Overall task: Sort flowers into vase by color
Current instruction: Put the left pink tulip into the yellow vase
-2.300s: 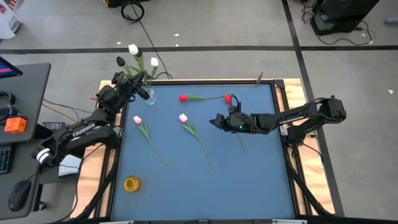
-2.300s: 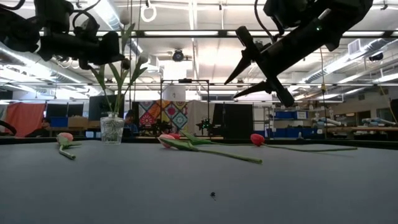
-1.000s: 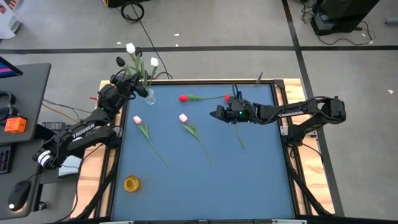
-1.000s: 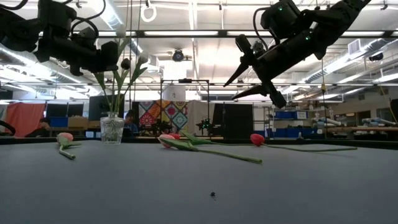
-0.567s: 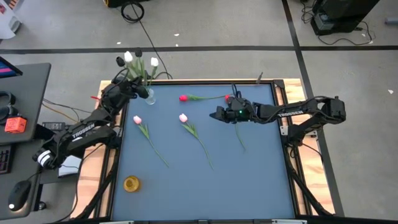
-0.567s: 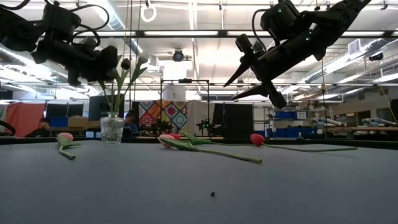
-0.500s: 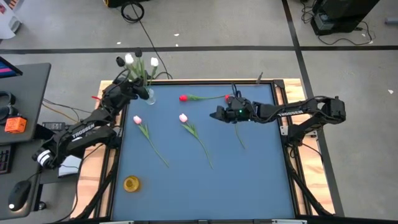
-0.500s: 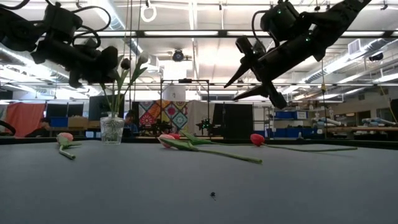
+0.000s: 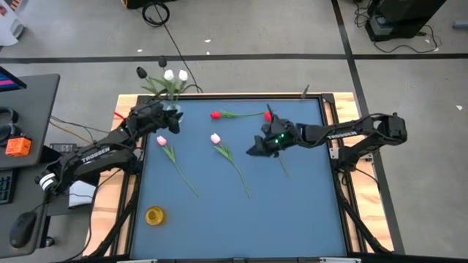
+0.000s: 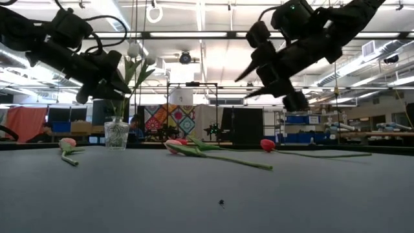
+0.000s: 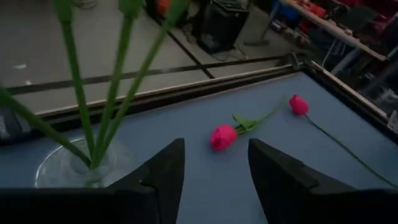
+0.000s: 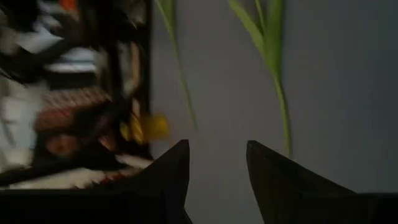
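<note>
A clear glass vase (image 9: pixel 174 113) stands at the table's far left corner. It holds two white tulips (image 9: pixel 175 75) and two dark ones (image 9: pixel 141 72), stems down in it. Two red tulips (image 9: pixel 216 115) (image 9: pixel 268 115) lie at the far middle of the blue table. Two pink tulips (image 9: pixel 161 140) (image 9: pixel 215 138) lie nearer the middle. My left gripper (image 11: pixel 214 163) is open and empty, just near of the vase (image 11: pixel 84 169). My right gripper (image 9: pixel 254 150) is open and empty, above the table right of the pink tulips.
A small yellow object (image 9: pixel 154 215) lies near the table's front left corner. Long green stems (image 9: pixel 238 172) run from the pink tulips toward the near edge. The near right part of the blue mat (image 9: pixel 307 212) is bare. Wooden table edges (image 9: pixel 330 109) frame the mat.
My left gripper has drawn back from the vase's stems toward the table's near left and gone lower. One white tulip head has swung over beside the other white one. My right gripper has moved toward the near edge and tipped downward.
</note>
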Robot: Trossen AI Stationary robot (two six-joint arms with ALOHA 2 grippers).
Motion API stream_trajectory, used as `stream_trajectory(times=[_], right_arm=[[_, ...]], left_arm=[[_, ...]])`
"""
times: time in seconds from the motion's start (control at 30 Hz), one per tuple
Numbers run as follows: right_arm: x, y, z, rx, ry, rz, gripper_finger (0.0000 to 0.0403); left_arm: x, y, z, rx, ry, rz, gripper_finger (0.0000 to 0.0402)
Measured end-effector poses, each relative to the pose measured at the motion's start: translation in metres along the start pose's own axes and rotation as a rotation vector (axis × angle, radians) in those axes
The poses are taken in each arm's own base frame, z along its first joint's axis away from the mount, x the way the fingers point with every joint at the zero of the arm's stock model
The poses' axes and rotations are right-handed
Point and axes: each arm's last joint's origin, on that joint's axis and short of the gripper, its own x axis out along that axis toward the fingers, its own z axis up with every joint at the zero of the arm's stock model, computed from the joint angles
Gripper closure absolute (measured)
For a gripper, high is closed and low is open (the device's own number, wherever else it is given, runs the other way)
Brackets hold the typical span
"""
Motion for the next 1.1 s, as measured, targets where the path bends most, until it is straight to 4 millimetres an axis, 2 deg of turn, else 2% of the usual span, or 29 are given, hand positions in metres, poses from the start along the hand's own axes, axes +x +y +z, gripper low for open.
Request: stream_trajectory(times=[0.07,0.3,0.53,0.6,0.7,0.77,0.83,1.1], right_arm=[[0.002,-0.003,-0.014,-0.011,0.055,-0.055,0.0234],[0.002,-0.023,-0.054,-0.064,0.185,-0.324,0.0234],[0.001,-0.027,-0.062,-0.164,0.244,-0.357,0.0234],[0.001,-0.027,-0.062,-0.174,0.245,-0.355,0.0234],[0.001,-0.027,-0.062,-0.185,0.249,-0.351,0.0234],[0.001,-0.027,-0.062,-0.189,0.243,-0.351,0.0234],[0.001,-0.026,-0.061,-0.196,0.232,-0.348,0.0234],[0.002,-0.024,-0.061,-0.25,0.233,-0.314,0.0234]], left_arm=[[-0.001,-0.001,0.002,-0.008,0.033,0.037,0.0219],[-0.017,-0.01,0.034,0.068,0.121,0.2,0.0218],[-0.04,-0.021,0.059,0.053,0.264,0.259,0.0218],[-0.049,-0.027,0.072,0.029,0.277,0.264,0.022],[-0.057,-0.034,0.078,-0.032,0.353,0.285,0.0228],[-0.058,-0.038,0.075,-0.132,0.379,0.29,0.0234],[-0.057,-0.042,0.065,-0.246,0.428,0.28,0.024],[-0.052,-0.057,-0.002,-0.52,0.651,0.343,0.0272]])
